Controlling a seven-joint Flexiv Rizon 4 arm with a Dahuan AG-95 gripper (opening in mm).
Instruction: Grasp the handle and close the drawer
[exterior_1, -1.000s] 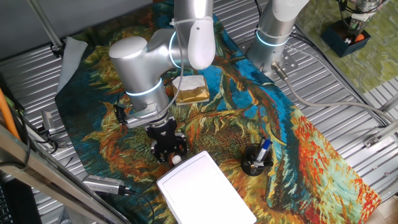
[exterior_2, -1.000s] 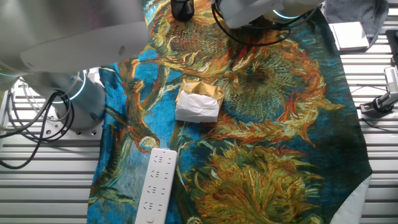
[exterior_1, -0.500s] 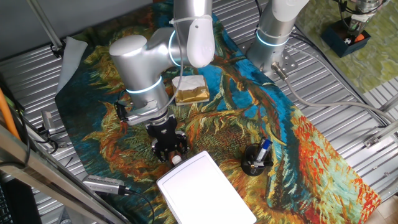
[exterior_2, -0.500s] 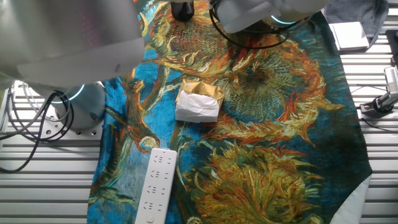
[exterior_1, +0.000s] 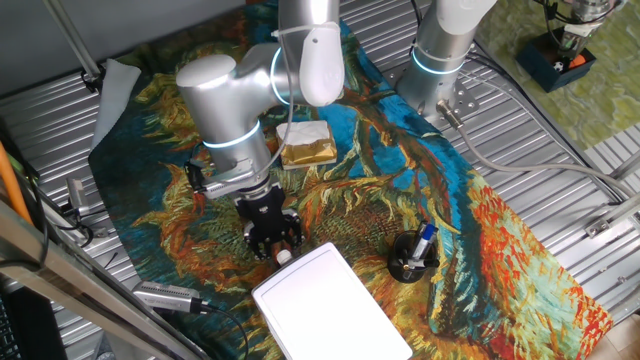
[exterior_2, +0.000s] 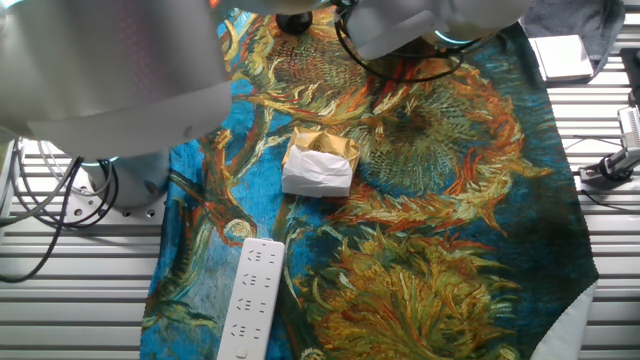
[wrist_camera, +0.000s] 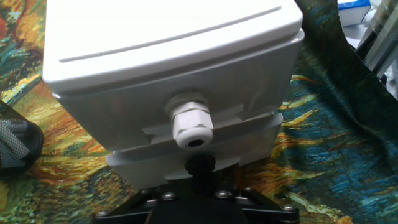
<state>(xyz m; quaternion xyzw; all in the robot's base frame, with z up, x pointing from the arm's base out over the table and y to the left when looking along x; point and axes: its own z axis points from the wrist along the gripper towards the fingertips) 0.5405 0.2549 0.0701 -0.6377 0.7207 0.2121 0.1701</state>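
- In the lower centre of one fixed view, a flat-topped white plastic box (exterior_1: 335, 305) sat on a painted cloth of blue, orange and yellow sunflowers (exterior_1: 480, 230).
- The shallow white plastic drawer (wrist_camera: 186, 146) with its round white knob handle (wrist_camera: 193, 127) filled the middle of the hand view; its front looked nearly flush with the box.
- The black two-finger gripper (exterior_1: 274, 243) on the silver robot arm (exterior_1: 235, 110) hung just left of centre in that fixed view, right against the box's upper-left end.
- In the hand view the handle sat just above the gripper's black base at the bottom edge (the fingers themselves were not visible there), so I could not tell whether the gripper was spread, closed, or clamped on the handle.
- A tan-and-white block (exterior_2: 320, 163) lay on the cloth at the centre of the other fixed view, well apart from the box.
- A white power strip (exterior_2: 251, 298) lay at the lower left of that view.
- A black mesh pen cup (exterior_1: 413, 256) stood right of the box.
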